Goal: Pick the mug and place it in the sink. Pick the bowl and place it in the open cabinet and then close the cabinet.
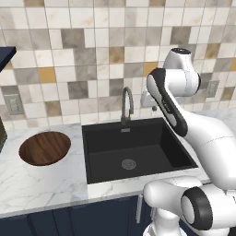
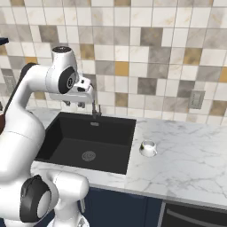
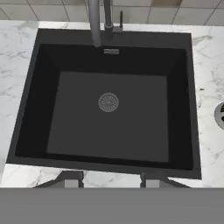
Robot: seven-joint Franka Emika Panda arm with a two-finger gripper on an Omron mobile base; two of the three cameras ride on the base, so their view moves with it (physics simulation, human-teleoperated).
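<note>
While my fingers point(image 3: 111, 179) hover part-open and empty above the sink point(image 3: 26, 109), the mug point(image 2: 148, 148) stands on the counter point(image 2: 186, 155) at right of frame; I should approach from above, straddling its rim.

No readable text, label, brand, number or sign appears on anything here.

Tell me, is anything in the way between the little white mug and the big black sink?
No, nothing visible blocks it. The mug stands on the marble just right of the sink, with only bare counter between them. The sink holds just its drain. The gripper hangs above the sink near the tap, holding nothing.
</note>
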